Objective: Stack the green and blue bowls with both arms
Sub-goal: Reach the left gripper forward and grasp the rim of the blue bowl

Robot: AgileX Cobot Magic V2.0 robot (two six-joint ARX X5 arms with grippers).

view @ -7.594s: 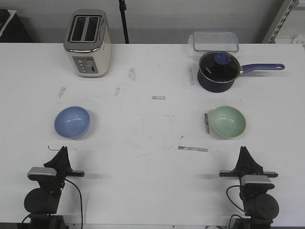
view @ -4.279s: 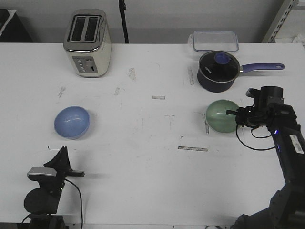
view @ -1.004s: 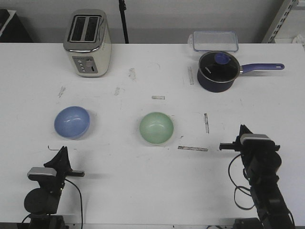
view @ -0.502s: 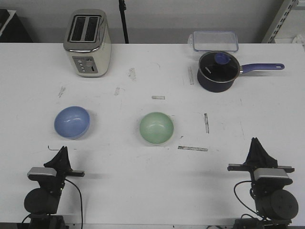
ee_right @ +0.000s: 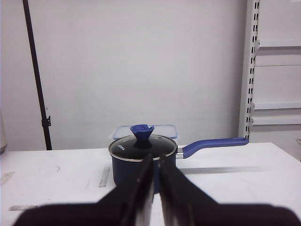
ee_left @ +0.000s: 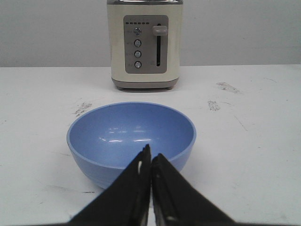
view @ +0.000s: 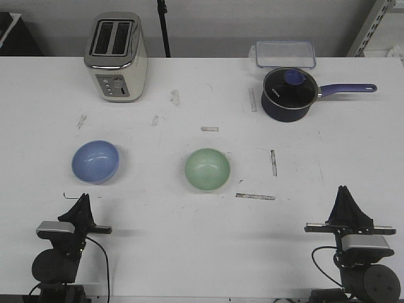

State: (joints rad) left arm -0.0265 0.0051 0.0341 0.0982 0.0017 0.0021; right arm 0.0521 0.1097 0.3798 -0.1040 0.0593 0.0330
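Smooth round periwinkle-blue bowl (view: 95,161) sits left on the scuffed white table (view: 189,240); matching mint-green bowl (view: 207,169) mid-table, well apart. Left gripper (view: 82,203) and right gripper (view: 345,196), black and pointed, both have fingers pressed together, empty; arm bases cut off by frame edge.

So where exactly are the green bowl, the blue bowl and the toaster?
green bowl (view: 207,169), front view, middle of its inside.
blue bowl (view: 95,161), front view, middle of its inside.
toaster (view: 116,85), front view, its front panel.
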